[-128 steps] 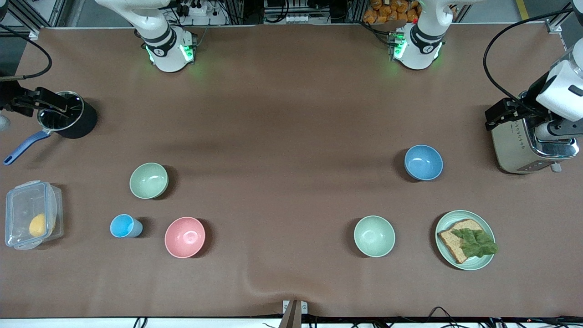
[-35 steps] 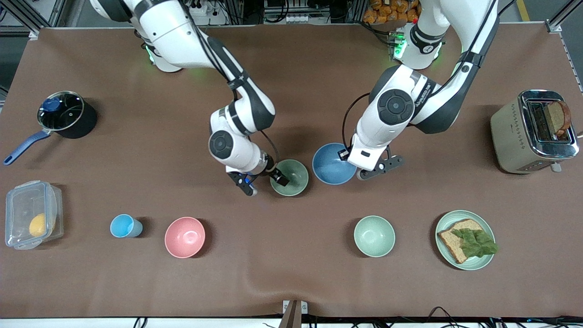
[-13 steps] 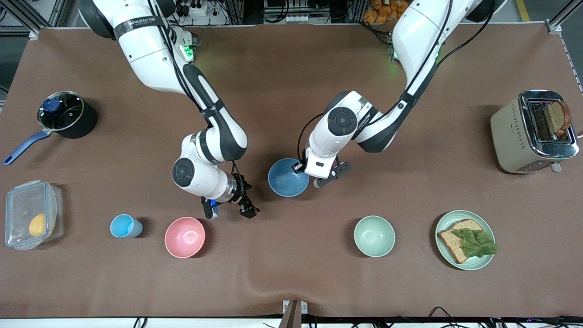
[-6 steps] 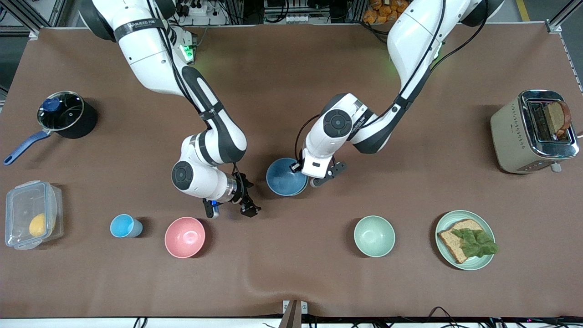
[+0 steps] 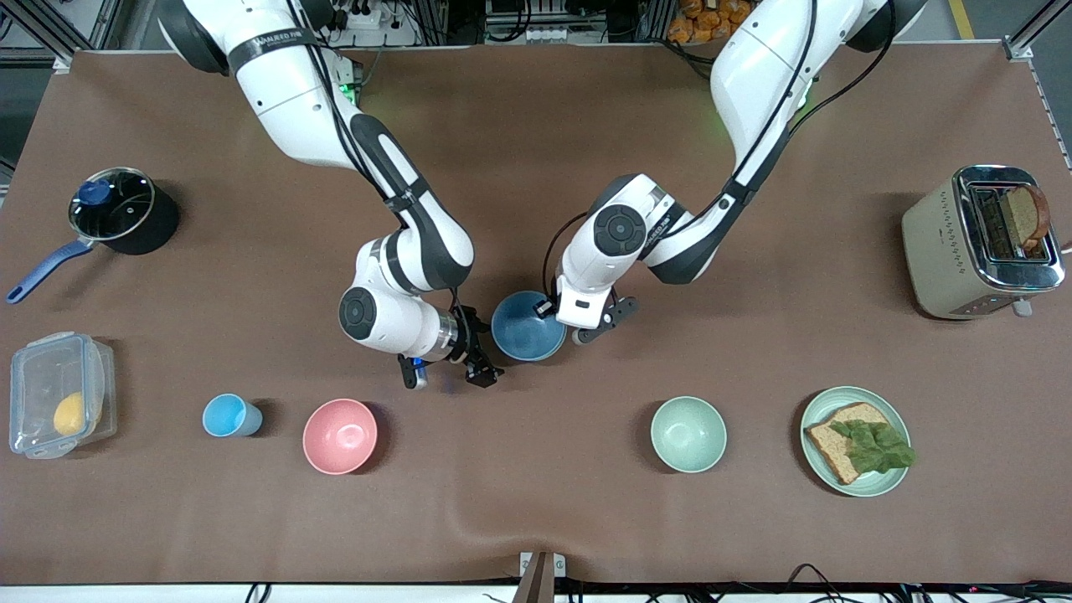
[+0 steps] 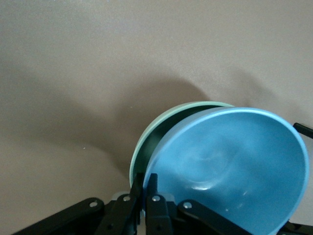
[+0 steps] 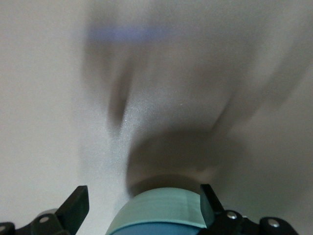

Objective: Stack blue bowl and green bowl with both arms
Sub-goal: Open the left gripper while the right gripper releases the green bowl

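- At mid-surface, the blue bowl [image 5: 528, 327] sits tilted inside the green bowl [image 6: 161, 128]; the left gripper [image 6: 145, 196] is clamped on the blue bowl's rim.
- Right gripper [image 5: 452, 373], fingers spread and empty, hangs beside the stack.
- Judged step: seating; next calls for release and a level settle.
- Front view shows almost nothing of the green bowl.

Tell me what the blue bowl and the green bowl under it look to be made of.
Blue bowl: smooth, semi-matte, uniformly coloured, with soft highlights inside; likely plastic or melamine, possibly glazed ceramic. Green bowl: same plain, thin-rimmed look in sage, probably the same material. The pictures cannot settle it.
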